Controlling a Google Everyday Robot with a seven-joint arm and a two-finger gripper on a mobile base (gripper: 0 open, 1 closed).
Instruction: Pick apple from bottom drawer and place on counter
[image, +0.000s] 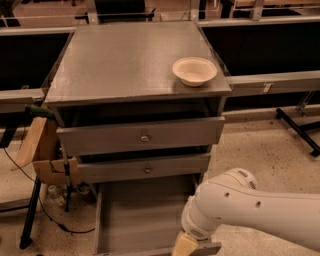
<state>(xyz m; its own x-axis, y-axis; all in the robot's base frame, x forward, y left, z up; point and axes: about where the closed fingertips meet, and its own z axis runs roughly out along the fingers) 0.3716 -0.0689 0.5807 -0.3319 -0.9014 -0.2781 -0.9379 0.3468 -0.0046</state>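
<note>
Grey counter (125, 60) carries a bowl (195, 71); below it the bottom drawer (140, 215) stands pulled out. The gripper (184, 245) is low at the drawer's front right, cut by the frame edge; whether it is released or clenched I cannot tell. The apple does not show, probably hidden behind the arm (250, 210), so its direction is unsure.

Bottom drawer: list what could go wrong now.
The gripper hangs at the front right corner of the bottom drawer; it may clip the wall.
The arm hides that side, so no apple shows; a grasp could miss.
The bowl sits on the counter, near its edge, and could get bumped.
</note>
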